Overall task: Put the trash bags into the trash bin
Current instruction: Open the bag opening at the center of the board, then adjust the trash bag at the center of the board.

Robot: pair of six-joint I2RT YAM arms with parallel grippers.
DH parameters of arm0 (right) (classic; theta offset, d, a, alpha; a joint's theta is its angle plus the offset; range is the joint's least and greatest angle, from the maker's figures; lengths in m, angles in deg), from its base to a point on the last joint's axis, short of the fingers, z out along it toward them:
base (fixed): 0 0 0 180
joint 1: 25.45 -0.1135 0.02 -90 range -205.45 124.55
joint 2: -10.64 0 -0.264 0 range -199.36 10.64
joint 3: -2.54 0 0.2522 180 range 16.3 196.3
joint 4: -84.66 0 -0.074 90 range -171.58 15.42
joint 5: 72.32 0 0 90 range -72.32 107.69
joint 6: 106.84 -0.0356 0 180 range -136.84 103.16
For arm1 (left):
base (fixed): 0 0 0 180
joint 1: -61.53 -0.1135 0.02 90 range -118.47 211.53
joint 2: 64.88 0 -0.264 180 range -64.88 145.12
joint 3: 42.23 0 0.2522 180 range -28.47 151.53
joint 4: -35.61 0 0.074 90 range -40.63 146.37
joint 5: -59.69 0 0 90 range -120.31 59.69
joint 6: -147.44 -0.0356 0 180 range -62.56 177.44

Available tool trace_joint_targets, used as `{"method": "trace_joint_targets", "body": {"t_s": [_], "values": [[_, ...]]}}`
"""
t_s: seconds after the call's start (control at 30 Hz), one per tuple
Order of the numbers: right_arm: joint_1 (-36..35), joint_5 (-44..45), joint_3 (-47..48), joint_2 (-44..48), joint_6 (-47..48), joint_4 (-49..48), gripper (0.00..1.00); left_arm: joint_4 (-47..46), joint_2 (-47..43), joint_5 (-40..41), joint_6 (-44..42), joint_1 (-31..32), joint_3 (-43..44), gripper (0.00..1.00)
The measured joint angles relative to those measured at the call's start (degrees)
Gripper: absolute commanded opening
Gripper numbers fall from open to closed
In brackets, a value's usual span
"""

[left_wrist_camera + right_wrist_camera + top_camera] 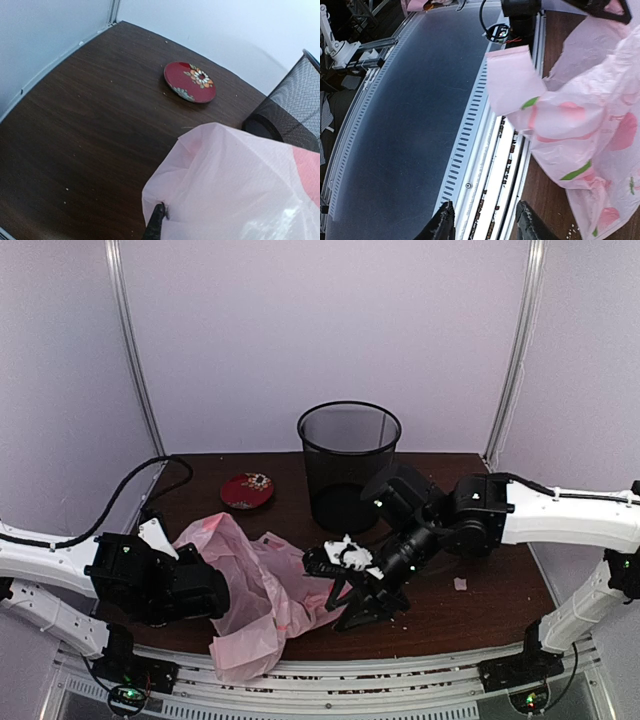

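Observation:
The pale-pink trash bag (pixel 262 590) hangs crumpled from my left gripper over the brown table at the front left, its lower end reaching the front edge. My left gripper (pixel 212 590) is at the bag's left side. In the left wrist view one black fingertip (pixel 157 216) pinches a fold of the bag (pixel 235 185); the other finger is hidden under the plastic. My right gripper (pixel 372 612) is open and empty just right of the bag, pointing over the table's front edge (pixel 485 224). The bag (pixel 590 130) fills the right of that view. The black wire-mesh trash bin (pixel 348 465) stands upright at the back centre.
A red flowered plate (pixel 247 490) lies left of the bin and also shows in the left wrist view (pixel 190 81). A small white scrap (pixel 460 583) lies on the table at the right. A metal rail (pixel 485 150) runs along the front edge. White walls enclose the table.

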Motion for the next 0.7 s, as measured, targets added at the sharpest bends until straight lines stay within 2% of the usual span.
{"method": "trace_joint_targets", "body": {"t_s": [0.2, 0.27, 0.37, 0.47, 0.53, 0.7], "values": [[-5.66, 0.72, 0.39, -6.73, -1.46, -4.20, 0.41, 9.66, 3.26, 4.79, 5.68, 0.00, 4.09, 0.00], [-6.19, 0.35, 0.39, -9.01, -2.75, -6.49, 0.45, 10.36, 6.54, 5.97, 6.25, -0.02, 6.67, 0.00], [-6.40, 0.17, -0.17, -11.39, -5.97, -10.80, 0.58, 10.19, 12.28, 6.88, 5.53, -0.57, 11.41, 0.00], [-5.79, -0.09, -1.68, -12.00, -7.96, -12.07, 0.62, 10.62, 15.69, 6.73, -0.55, -2.05, 14.05, 0.00], [-5.01, 0.39, -2.54, -12.04, -9.62, -13.22, 0.66, 7.39, 15.72, 5.51, -8.48, -3.91, 13.92, 0.00], [-4.48, 4.37, -7.61, -11.74, -12.70, -19.32, 0.71, -12.92, 13.53, 2.27, -20.70, -6.36, 10.84, 0.00]]}}
